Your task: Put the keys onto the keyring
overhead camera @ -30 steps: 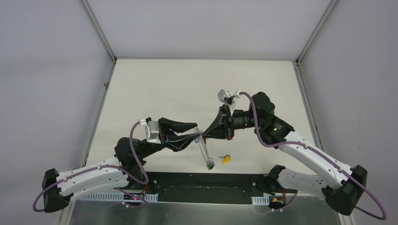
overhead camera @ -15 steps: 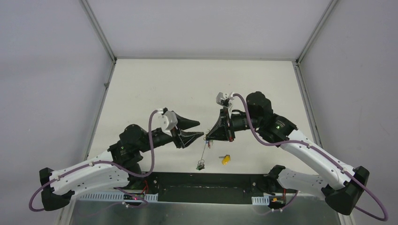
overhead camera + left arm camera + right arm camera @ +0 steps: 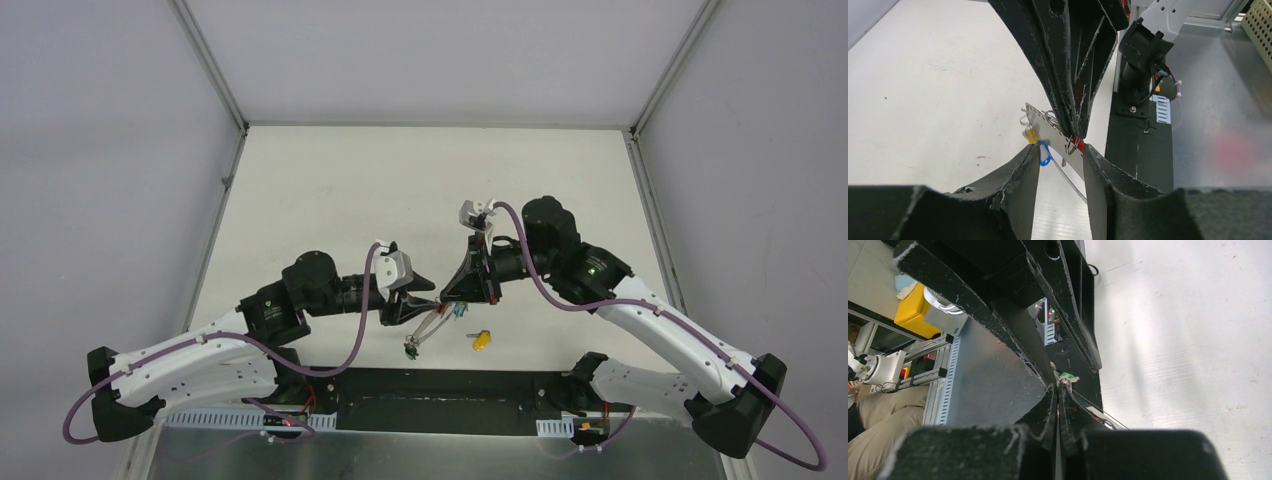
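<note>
My right gripper [image 3: 446, 297] is shut on the keyring [image 3: 426, 330], a thin grey metal hoop that hangs down and to the left above the table's near edge. A key with a green tag [image 3: 410, 350] dangles at its low end. My left gripper [image 3: 427, 298] is open and straddles the ring right at the right gripper's tips. In the left wrist view the flat band [image 3: 1053, 131] runs between my open fingers [image 3: 1030, 165], with yellow [image 3: 1031, 134], blue [image 3: 1045, 155] and red [image 3: 1077, 144] tags on it. In the right wrist view the shut gripper [image 3: 1057, 386] pinches the ring by the green tag [image 3: 1065, 375]. A yellow-headed key [image 3: 482, 340] lies loose on the table.
The black base plate [image 3: 440, 395] and the metal ledge run along the near edge just below the ring. Grey walls and a metal frame [image 3: 210, 70] enclose the white table [image 3: 400, 190] on three sides.
My left arm has moved down and turned, bringing its open jaws around the ring at the right gripper's tips. The ring has tilted to the left. The right gripper has stayed shut on it.
</note>
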